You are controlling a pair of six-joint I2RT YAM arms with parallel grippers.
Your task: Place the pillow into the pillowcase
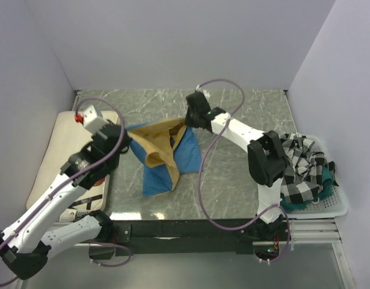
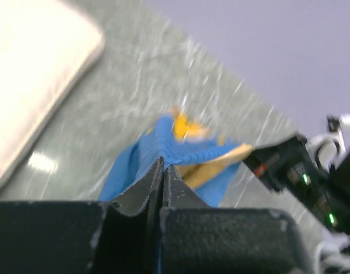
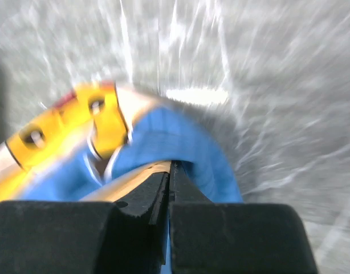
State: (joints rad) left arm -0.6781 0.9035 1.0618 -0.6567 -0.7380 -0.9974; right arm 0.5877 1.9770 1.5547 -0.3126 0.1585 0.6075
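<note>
The pillowcase point(image 1: 164, 153), mustard-yellow and blue, hangs stretched between my two grippers above the table's middle. My left gripper point(image 1: 126, 133) is shut on its left edge; in the left wrist view the gripper point(image 2: 162, 164) pinches blue cloth point(image 2: 141, 157). My right gripper point(image 1: 188, 123) is shut on its right edge; in the right wrist view the gripper point(image 3: 170, 165) pinches the blue and yellow cloth point(image 3: 180, 140). The cream-white pillow point(image 1: 61, 153) lies flat at the table's left side, partly under my left arm, and shows in the left wrist view point(image 2: 32, 74).
A white basket point(image 1: 329, 208) at the right edge holds a black-and-white checked cloth point(image 1: 302, 165). Walls close in the back and both sides. The marble table top point(image 1: 245, 108) shows behind the pillowcase. A purple cable point(image 1: 203, 180) loops from the right arm.
</note>
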